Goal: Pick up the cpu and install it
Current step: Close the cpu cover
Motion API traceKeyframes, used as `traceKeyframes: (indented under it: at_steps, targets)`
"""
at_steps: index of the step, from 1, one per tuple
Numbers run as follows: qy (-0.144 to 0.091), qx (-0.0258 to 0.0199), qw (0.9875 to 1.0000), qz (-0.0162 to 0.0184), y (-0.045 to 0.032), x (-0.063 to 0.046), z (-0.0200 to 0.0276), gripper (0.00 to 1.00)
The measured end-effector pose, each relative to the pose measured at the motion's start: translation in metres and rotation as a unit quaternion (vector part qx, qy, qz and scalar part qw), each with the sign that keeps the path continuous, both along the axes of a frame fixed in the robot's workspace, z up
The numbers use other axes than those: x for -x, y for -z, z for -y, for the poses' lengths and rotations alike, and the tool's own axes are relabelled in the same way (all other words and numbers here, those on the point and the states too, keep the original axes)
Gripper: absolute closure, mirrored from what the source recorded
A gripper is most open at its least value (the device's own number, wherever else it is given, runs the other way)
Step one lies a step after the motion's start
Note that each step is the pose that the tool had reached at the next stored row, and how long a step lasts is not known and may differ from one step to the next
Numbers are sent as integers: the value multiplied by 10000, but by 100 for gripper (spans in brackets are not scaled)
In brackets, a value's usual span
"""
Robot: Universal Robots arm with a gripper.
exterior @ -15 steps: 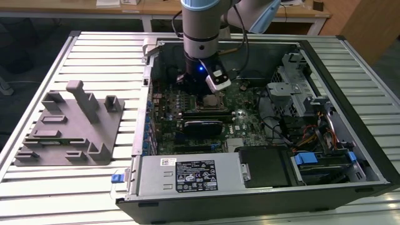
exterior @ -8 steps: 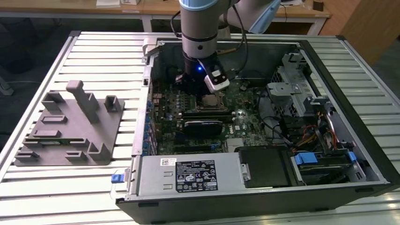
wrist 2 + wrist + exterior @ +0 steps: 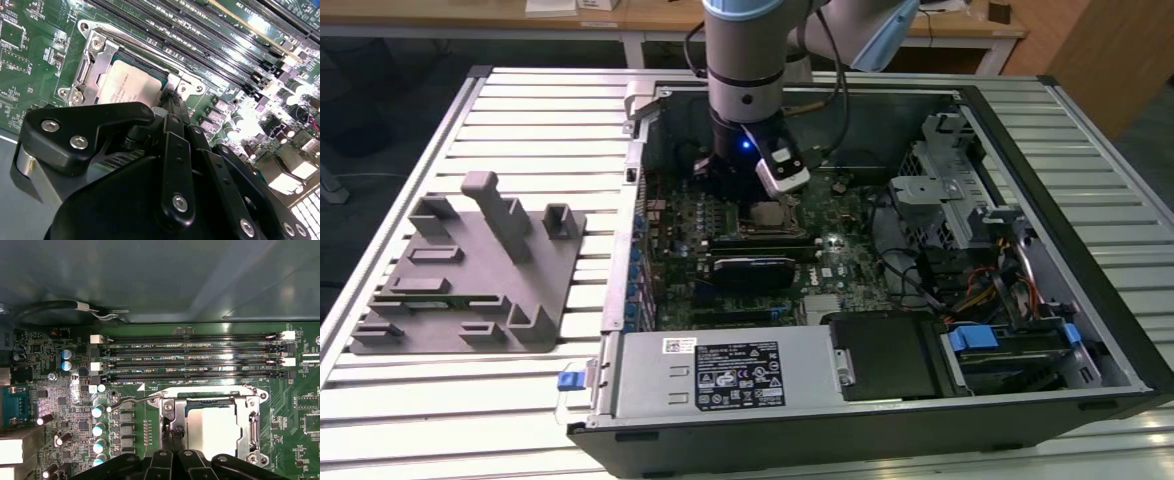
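1. On the exterior view's left, a grey fixture block (image 3: 467, 275) sits on the slatted table (image 3: 400, 400), well apart from the open computer case (image 3: 854, 440).
2. At centre frame the gripper (image 3: 754, 205) hangs low over the motherboard. Its tips are closed together, holding nothing.
3. In both wrist views the cpu (image 3: 210, 427) (image 3: 127, 85) lies flat inside the socket frame (image 3: 252, 425), just beside the gripper's tips.
4. On the exterior view's right, a drive cage (image 3: 961, 200) crowds the board's edge.

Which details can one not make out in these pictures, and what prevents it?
Second wrist view: the cpu, one corner hidden behind the gripper.
First wrist view: the socket frame, its edge nearest the gripper covered by it.
Exterior view: how the cpu sits in the socket frame, too small to tell.
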State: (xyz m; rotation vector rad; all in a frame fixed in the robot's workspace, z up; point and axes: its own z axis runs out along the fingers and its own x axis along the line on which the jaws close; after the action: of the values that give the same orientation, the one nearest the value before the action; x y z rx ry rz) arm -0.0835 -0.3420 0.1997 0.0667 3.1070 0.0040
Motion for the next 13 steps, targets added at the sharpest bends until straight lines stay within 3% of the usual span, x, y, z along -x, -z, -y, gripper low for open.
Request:
traceKeyframes:
  at_steps: [5, 13]
  targets:
    - [-1, -1, 10000, 4, -42, -1, 0, 89]
    - [-1, 0, 10000, 17, -178, -1, 0, 89]
